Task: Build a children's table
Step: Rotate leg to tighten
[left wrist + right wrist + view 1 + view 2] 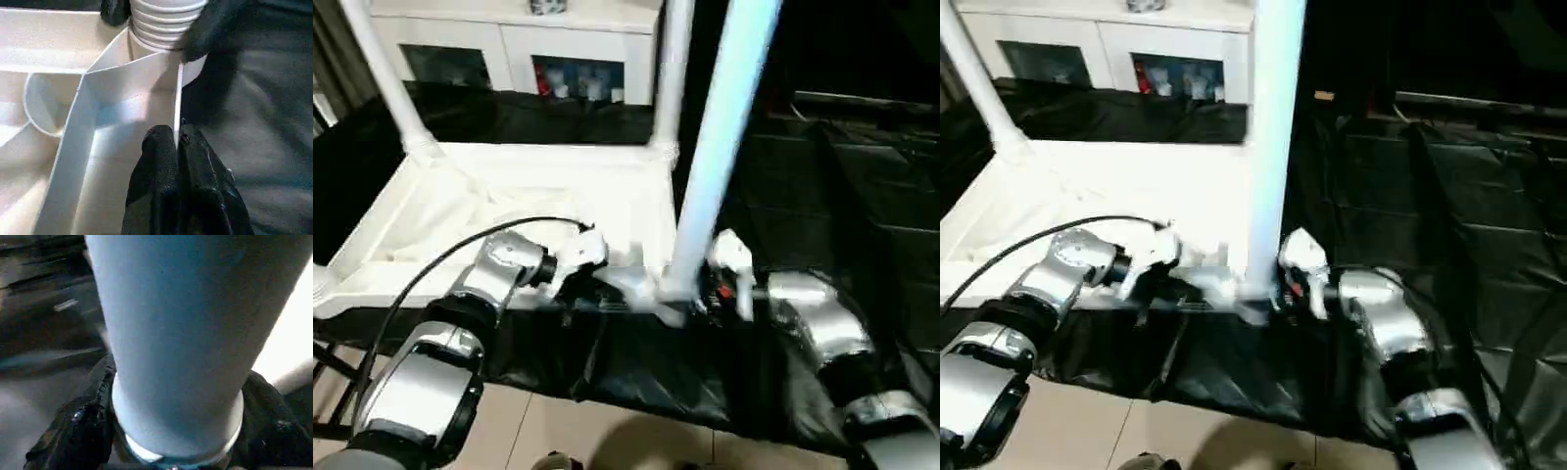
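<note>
Right gripper [171, 450] is grasping a third leg [720, 147] being seated; left gripper [178, 147], clenched on tabletop [509, 211] rim; two legs [386, 78] are standing.

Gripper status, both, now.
Left gripper: shut on the tabletop rim.
Right gripper: fingers around the leg at its base.

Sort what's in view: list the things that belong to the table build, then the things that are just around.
Job: tabletop; near leg in the right gripper; two fitted legs; left gripper, pinching the tabletop's rim.

Around: cabinet; black sheet.
</note>
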`<state>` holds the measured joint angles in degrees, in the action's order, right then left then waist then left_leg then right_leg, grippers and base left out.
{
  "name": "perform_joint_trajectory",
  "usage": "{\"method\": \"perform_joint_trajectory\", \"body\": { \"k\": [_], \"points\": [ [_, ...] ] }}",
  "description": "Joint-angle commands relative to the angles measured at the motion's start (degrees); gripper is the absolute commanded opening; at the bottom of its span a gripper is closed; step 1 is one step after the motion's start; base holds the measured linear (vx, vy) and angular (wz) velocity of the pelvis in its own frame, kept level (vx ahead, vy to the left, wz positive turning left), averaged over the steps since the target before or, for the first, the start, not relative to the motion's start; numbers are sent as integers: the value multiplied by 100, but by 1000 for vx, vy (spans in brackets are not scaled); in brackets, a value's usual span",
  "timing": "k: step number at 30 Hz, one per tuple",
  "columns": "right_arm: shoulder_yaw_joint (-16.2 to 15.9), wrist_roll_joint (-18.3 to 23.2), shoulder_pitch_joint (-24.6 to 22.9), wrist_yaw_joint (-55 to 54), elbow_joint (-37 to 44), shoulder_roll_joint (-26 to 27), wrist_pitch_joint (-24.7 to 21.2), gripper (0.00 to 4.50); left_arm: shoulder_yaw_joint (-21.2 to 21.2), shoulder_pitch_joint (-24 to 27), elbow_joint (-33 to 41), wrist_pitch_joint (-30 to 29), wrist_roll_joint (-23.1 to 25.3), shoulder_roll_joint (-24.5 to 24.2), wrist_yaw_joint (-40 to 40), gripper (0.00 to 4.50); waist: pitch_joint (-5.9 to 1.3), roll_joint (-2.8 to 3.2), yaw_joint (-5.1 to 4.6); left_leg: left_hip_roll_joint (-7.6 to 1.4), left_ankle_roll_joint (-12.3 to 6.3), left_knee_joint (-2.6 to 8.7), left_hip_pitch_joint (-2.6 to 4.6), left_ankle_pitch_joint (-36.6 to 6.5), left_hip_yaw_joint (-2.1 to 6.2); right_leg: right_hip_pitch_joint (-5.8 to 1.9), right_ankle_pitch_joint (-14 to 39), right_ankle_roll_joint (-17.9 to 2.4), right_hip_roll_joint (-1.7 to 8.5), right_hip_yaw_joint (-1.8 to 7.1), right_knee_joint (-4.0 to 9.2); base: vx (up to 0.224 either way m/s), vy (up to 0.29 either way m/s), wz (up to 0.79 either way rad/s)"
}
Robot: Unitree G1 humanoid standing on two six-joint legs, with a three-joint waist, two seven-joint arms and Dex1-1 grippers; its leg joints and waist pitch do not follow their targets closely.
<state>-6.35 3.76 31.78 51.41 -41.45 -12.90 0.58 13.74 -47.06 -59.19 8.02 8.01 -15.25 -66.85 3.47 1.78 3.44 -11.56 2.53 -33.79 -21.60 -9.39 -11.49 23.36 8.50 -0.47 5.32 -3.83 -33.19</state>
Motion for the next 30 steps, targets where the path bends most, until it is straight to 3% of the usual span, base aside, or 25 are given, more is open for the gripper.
{"method": "perform_joint_trajectory", "body": {
  "k": [1, 2, 4, 6, 10, 11, 16, 18, 21, 25, 26, 28, 30],
  "points": [
    [-123, -182, 52, -841, -345, 400, -35, 272, -117, -155, -35, -290, 13, 383, 968, 0, -355, -5, -77, -140, 208, 460, 212, -2540, 146, -161, 2977, -1032, 312, 150, 500, 0, 0, 0],
    [-23, -159, 113, -1233, -467, 559, -57, 272, -129, -174, -40, -389, 21, 510, 1191, 0, -332, 8, -126, -136, 209, 470, 191, -2615, 165, -163, 3203, -921, 323, 141, 532, 0, 0, 0],
    [48, -151, 220, -1744, -642, 807, -171, 272, -149, -225, -79, -504, 39, 726, 1612, 0, -323, 19, -185, -114, 191, 463, 234, -2850, 188, -135, 3477, -778, 300, 98, 598, 0, 0, 0],
    [144, -189, 370, -2403, -854, 1058, -218, 272, -176, -277, -133, -579, 31, 939, 1981, 0, -326, 20, -236, -93, 168, 448, 261, -2961, 198, -113, 3561, -724, 295, 87, 634, 0, 0, 0],
    [309, -95, 523, -2779, -1030, 1282, -28, 272, -126, -283, -148, -484, 52, 1078, 2030, 0, -346, 32, -277, -81, 76, 468, 222, -2981, 224, -134, 3516, -626, 289, 69, 664, 0, 0, 0],
    [337, -109, 535, -2839, -1038, 1303, 19, 342, -108, -281, -152, -442, 73, 1083, 2013, 0, -360, 20, -276, -86, 44, 482, 209, -2933, 224, -147, 3343, -662, 288, 85, 651, 0, 0, 0],
    [380, -198, 544, -2631, -1035, 1137, 390, 386, -33, -162, -46, -85, 113, 923, 1596, 0, -387, 27, -276, -108, -8, 504, 169, -2798, 193, -175, 2529, -1033, 280, 143, 549, 0, 0, 0],
    [471, -6, 513, -2082, -959, 958, 357, 393, 10, -75, 42, 63, 79, 758, 1252, 0, -394, 18, -278, -110, -71, 506, 154, -2701, 175, -198, 2282, -1142, 279, 157, 529, 0, 0, 0],
    [249, -66, 443, -1472, -828, 660, 450, 393, 21, -11, 76, 260, -9, 604, 861, 0, -421, 17, -256, -130, -197, 485, 117, -2330, 136, -252, 1727, -1366, 283, 176, 457, 0, 0, 0],
    [6, 121, 221, -200, -380, 247, 484, 393, -58, 35, 162, 286, -249, 403, 124, 0, -453, 3, -120, -138, -473, 422, 100, -1695, 70, -309, 1112, -1562, 281, 179, 379, 0, 0, 0],
    [-155, 128, 126, 357, -206, 23, 563, 393, -46, 40, 153, 309, -283, 280, -197, 0, -450, 2, -80, -147, -522, 415, 110, -1604, 61, -288, 1006, -1617, 281, 186, 361, 0, 0, 0],
    [-263, 110, 75, 681, -128, -107, 583, 393, -23, 43, 139, 348, -274, 208, -350, 0, -469, 3, -43, -152, -566, 406, 83, -1430, 74, -319, 840, -1657, 282, 178, 316, 0, 0, 0],
    [-340, 86, 56, 1122, -99, -256, 611, 393, -2, 40, 98, 401, -277, 98, -598, 0, -458, 5, -18, -158, -554, 401, 86, -1411, 67, -301, 848, -1668, 281, 185, 309, 0, 0, 0]
  ]
}}
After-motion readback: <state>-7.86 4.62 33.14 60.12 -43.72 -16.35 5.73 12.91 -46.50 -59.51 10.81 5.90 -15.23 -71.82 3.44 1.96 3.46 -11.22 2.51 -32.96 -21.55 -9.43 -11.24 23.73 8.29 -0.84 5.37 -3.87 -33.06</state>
